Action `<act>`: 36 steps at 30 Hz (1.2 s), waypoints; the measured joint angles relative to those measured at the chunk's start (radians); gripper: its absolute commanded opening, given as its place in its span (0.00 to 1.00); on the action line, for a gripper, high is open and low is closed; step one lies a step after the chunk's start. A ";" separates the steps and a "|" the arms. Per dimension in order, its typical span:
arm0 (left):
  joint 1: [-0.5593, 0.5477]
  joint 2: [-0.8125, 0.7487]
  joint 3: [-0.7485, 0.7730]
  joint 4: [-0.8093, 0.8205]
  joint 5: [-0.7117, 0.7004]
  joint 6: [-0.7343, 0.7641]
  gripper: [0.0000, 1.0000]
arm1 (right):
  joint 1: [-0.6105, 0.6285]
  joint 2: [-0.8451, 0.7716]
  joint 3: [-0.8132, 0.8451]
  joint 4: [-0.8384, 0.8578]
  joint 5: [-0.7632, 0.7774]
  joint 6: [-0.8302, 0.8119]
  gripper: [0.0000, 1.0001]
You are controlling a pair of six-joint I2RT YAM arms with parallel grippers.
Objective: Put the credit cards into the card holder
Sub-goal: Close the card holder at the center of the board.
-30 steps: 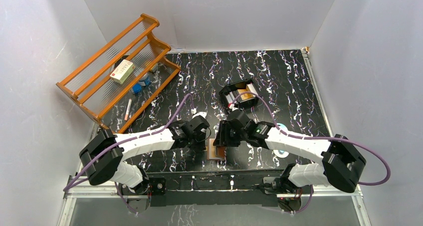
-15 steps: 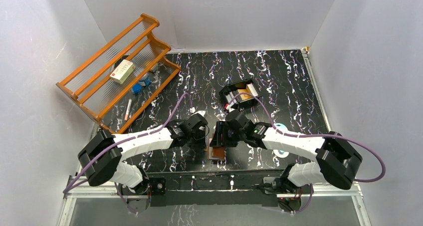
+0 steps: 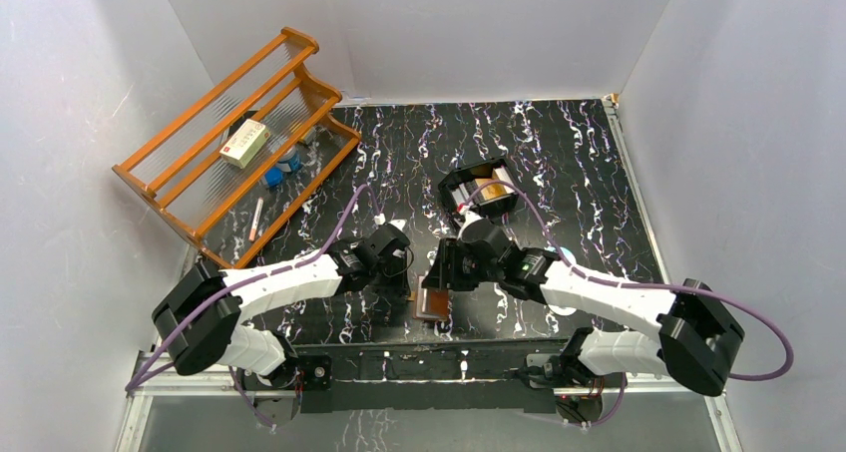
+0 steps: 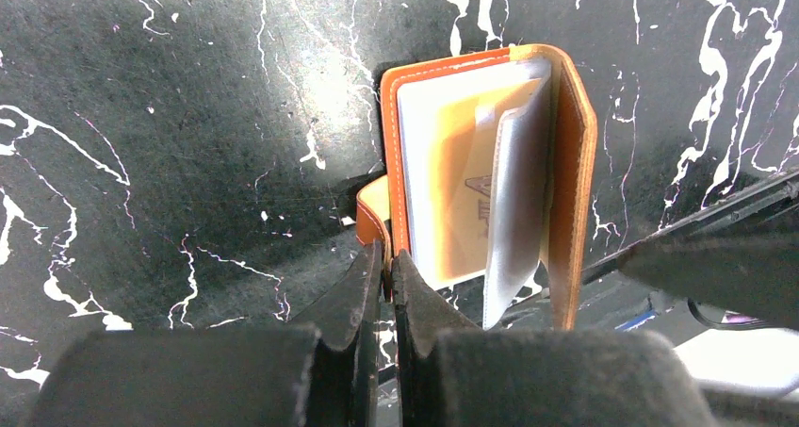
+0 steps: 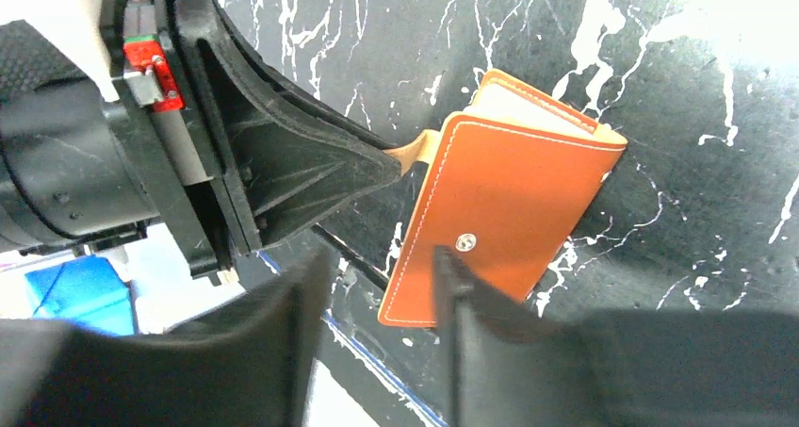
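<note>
- My left gripper (image 4: 388, 257) is pinched tight on the card holder (image 4: 570, 163), at its strap tab (image 4: 370, 210).
- My right gripper (image 5: 379, 257) is half-wide, with the holder's cover corner beyond the fingertips.
- Holder is part-open on the marbled table (image 4: 141, 116), with an orange-gold card (image 4: 452, 191) sleeved inside.

**Top external view:** we log bright, even, diffuse light. The white walls (image 3: 449, 33) are pale grey and not blown out. Soft, short shadows lie under both arms on the black marbled table (image 3: 599, 173), and focus is sharp throughout.

**Left wrist view:** we note a glare patch on the table beside the card holder (image 4: 570, 163) and a sheen on its clear sleeves (image 4: 513, 210). The left gripper (image 4: 388, 255) is close to the lens and out of focus.

**Right wrist view:** we record the right gripper (image 5: 379, 257) as dark, blurred masses. The upper right corner is washed out white.
</note>
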 measured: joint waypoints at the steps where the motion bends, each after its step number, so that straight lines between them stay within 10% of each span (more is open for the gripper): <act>1: 0.000 0.000 -0.001 0.001 0.001 0.000 0.00 | 0.000 -0.011 -0.008 0.005 0.004 -0.002 0.29; 7: 0.000 0.000 -0.009 0.007 0.009 -0.002 0.00 | -0.008 -0.046 -0.079 0.038 0.026 0.012 0.08; 36: 0.042 0.054 0.025 0.032 0.132 -0.041 0.05 | -0.010 0.233 -0.028 0.068 0.014 0.004 0.21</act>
